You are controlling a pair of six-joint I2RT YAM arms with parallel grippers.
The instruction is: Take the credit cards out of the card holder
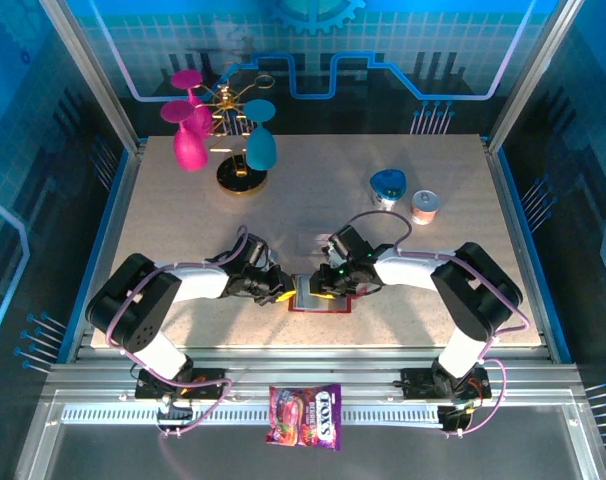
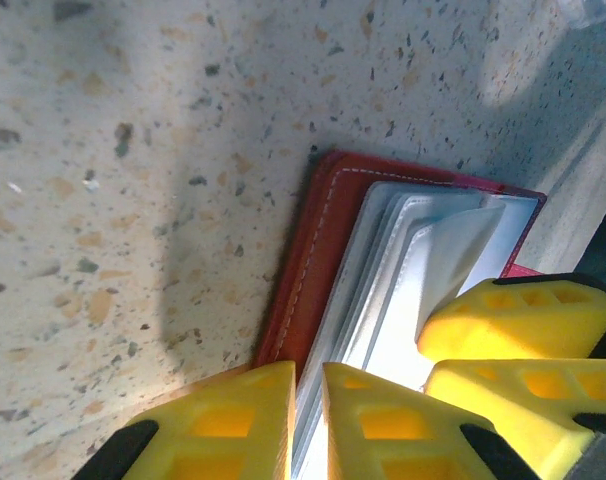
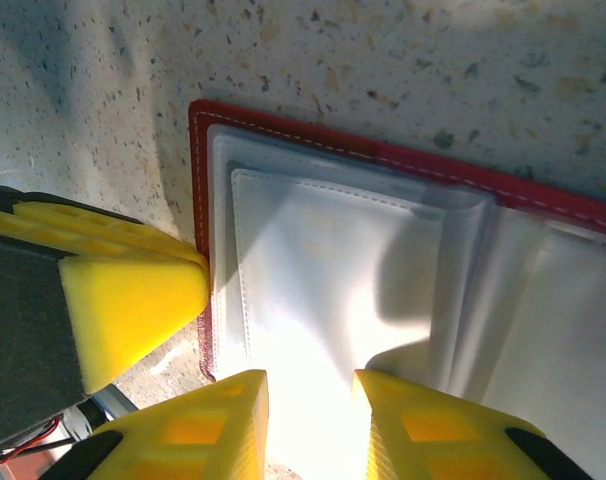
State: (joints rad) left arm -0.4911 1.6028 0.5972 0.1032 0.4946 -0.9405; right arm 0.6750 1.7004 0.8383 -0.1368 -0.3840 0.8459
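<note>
Stitched red card holder lies open on speckled tabletop.

- Your top external camera sits high behind the arm bases, looking down across the whole table, far off.
- Your left wrist camera looks past the left gripper onto the card holder, very close.
- Your right wrist camera looks past the right gripper from the opposite side, equally close.
- All three share the card holder and both grippers.
</note>
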